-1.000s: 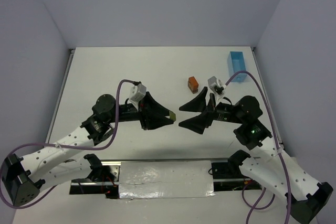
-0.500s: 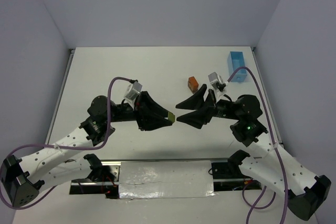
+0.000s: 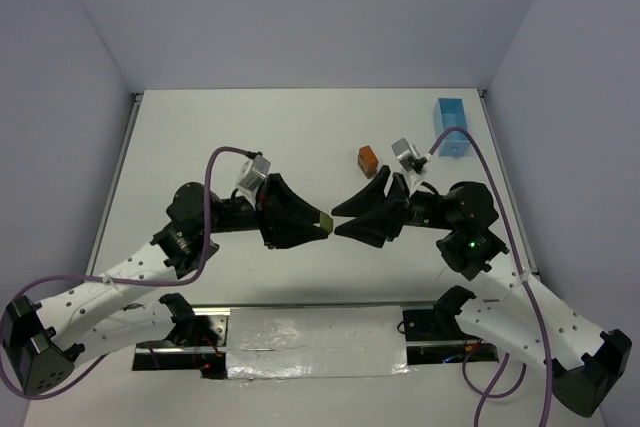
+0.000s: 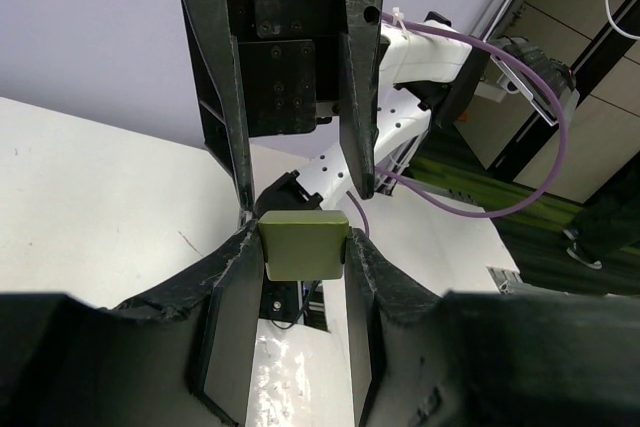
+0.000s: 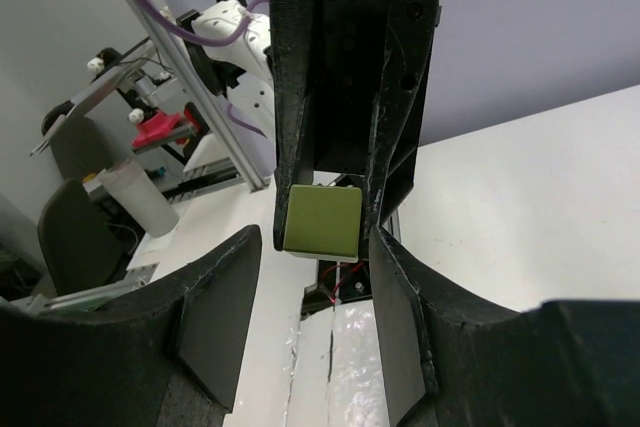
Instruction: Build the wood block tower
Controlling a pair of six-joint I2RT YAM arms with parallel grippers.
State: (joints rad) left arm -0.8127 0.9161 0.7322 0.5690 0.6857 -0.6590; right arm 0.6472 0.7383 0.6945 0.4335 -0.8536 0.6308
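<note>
So, this looks like a mid-air handoff. The left hand (image 3: 319,220) is pinching an olive green block (image 4: 303,244) by its sides, right at the fingertips, above the middle of the bench (image 3: 200,137). The right hand (image 3: 337,222) faces it nose to nose with its fingers about half open. In both wrist views those parted fingers flank the block without seeming to touch it. From the top view it's hard to say whether they bracket it or stop just short.

Best guess at the next move: the right hand has to press together on whatever bit of block pokes out past the left fingertips, and only then should the left let go. Both hands seem to squeeze along the same axis, so there's very little free surface to grab. Finger-on-finger contact, or the block popping out, is the obvious worry.

The wood block tower (image 3: 368,158) so far is a small orange-red piece on the bench. It sits just past the right hand, toward the far right. No telling from here how many blocks are in it.

A light blue tray (image 3: 451,128) sits further right, near the far corner. The right wrist's camera block and purple cable (image 3: 470,142) hover close to the tower, so swinging round to place the block could easily bump it.
</note>
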